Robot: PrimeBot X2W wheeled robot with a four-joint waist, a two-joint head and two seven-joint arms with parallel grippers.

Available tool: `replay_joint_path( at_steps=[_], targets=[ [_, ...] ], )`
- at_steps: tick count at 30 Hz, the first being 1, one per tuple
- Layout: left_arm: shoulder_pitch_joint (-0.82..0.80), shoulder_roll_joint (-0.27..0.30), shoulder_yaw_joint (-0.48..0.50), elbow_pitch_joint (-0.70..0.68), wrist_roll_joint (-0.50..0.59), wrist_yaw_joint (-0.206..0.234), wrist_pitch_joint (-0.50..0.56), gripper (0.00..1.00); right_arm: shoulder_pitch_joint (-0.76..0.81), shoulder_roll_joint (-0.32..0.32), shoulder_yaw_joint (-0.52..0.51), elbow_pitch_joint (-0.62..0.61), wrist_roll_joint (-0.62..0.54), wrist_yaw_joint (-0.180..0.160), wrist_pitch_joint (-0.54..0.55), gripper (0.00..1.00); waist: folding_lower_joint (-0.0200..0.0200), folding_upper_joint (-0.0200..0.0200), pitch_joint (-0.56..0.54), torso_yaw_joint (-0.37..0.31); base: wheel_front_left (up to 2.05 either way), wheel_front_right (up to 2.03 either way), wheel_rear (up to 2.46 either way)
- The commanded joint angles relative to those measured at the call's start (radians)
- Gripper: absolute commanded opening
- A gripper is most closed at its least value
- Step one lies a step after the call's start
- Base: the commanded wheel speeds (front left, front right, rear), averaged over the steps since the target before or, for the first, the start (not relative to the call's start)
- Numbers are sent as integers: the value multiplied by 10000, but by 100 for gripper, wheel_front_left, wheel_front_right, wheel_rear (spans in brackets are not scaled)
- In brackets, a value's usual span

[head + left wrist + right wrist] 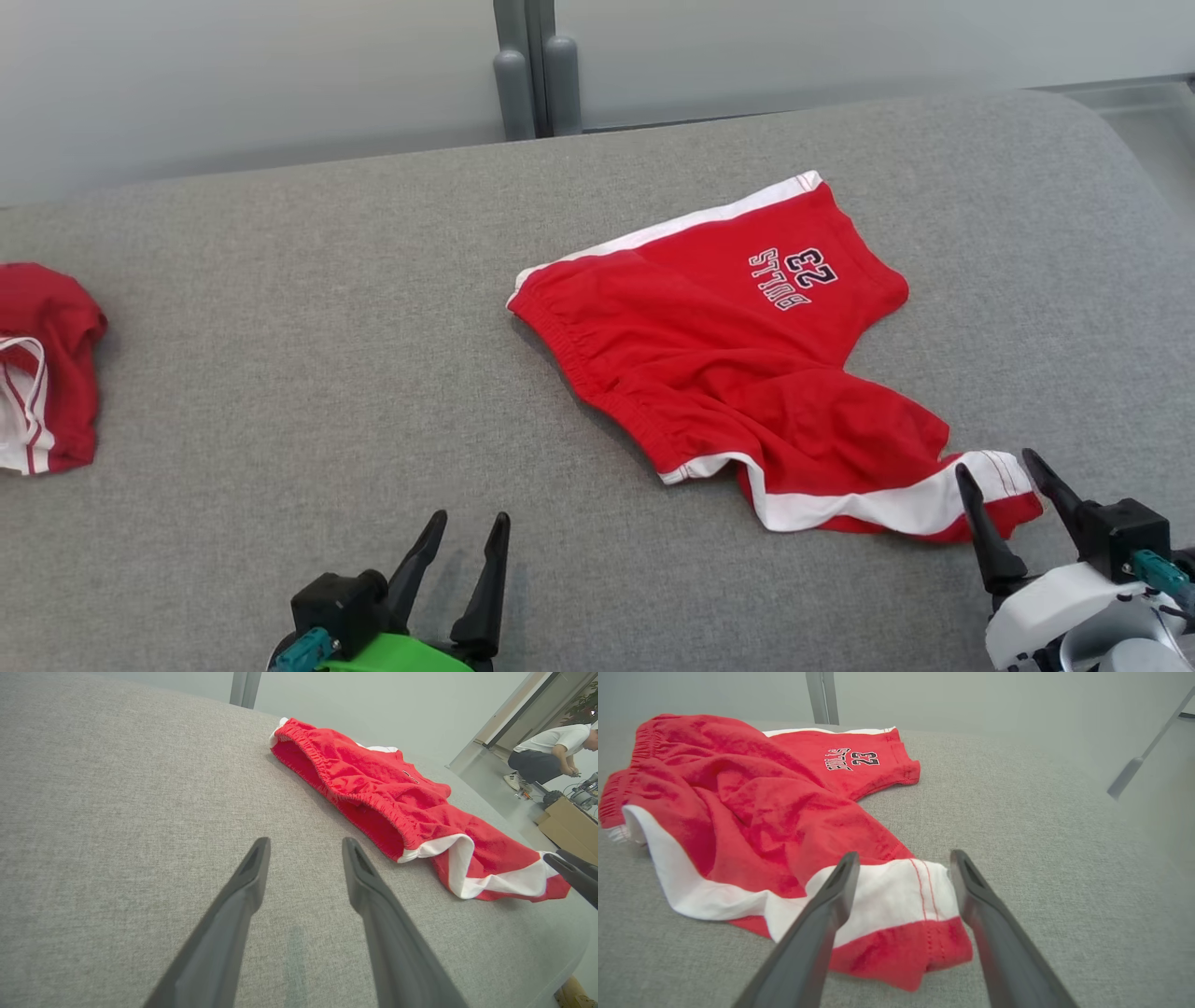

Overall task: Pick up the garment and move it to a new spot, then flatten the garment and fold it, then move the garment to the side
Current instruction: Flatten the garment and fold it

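Right claw (pixel 997 465) is wide apart around the white leg band of the red shorts (pixel 728 373), which lie bunched up on the right side of the gray cushion (pixel 280 373). I think I should pinch just that band and pull slowly, so the cloth goes flat. Both arms sit low and point forward. Left claw (pixel 471 516) is apart too, over bare cushion, near the waist but not touching.

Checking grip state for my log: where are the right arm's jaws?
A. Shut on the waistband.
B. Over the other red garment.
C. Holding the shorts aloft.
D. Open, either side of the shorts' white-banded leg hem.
D: the jaws stand apart with the white hem of the shorts between them.
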Motion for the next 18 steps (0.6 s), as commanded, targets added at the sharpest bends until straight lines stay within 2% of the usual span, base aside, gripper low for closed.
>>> replay_joint_path(
  at_steps=[1, 8, 18],
  targets=[
    [-155, -17, 41, 183, 213, -38, -103, 100, 171, 39, -245, -110, -258, -6, -48, 100, 0, 0, -281, 54, 0, 0, 0],
    [131, -401, 536, 445, 823, -97, -263, 100, 831, 665, -1528, -1428, -1175, -6, -51, 100, 0, 0, -705, 116, 0, 0, 0],
    [947, -893, 1895, 623, 2359, -453, -264, 100, 1718, 1430, -2056, -2576, -1951, -6, -45, 100, 0, 0, -1146, 420, 0, 0, 0]
  ],
)
